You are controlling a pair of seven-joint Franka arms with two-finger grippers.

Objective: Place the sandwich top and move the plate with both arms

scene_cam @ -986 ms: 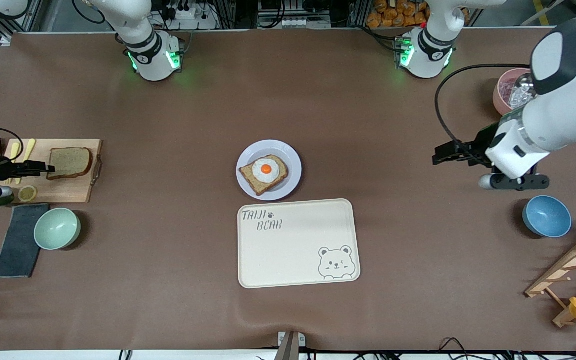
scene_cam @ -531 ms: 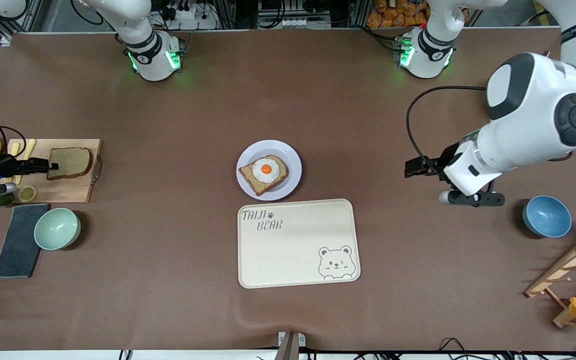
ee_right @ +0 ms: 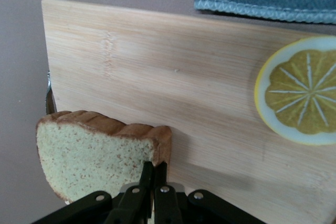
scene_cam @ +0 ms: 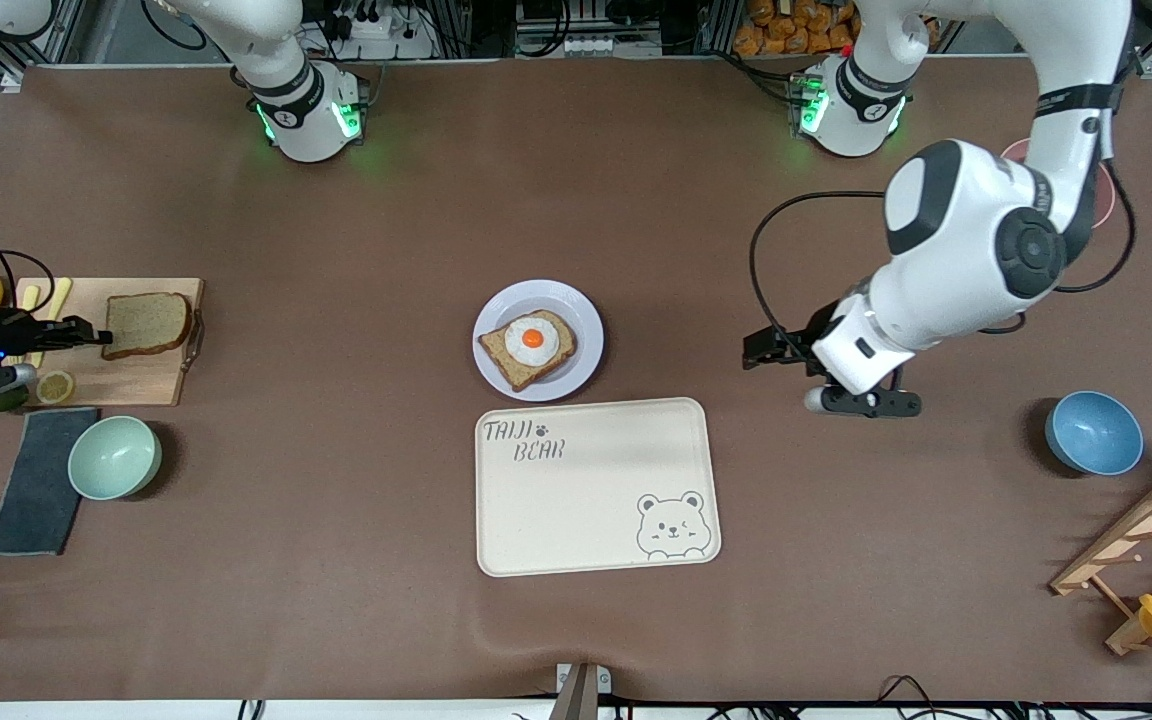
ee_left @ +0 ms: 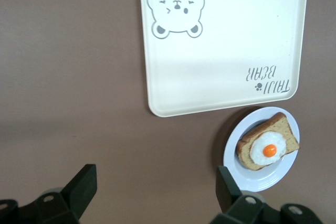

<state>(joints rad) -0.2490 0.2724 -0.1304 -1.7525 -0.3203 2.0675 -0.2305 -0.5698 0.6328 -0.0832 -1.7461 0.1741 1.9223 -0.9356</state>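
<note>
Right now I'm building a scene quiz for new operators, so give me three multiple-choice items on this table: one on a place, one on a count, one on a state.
1. Where does the sandwich top lie?
A. on the plate
B. on the wooden cutting board
C. on the cream tray

2. How many bowls stand on the table?
A. one
B. three
C. four

3. What is the right gripper doing?
A. shut on the sandwich top
B. open over the tray
C. holding the plate

Answers:
1 B: the slice rests on the cutting board.
2 B: a green bowl, a blue bowl and a pink bowl.
3 A: its fingers pinch the slice's edge in the right wrist view.
</note>
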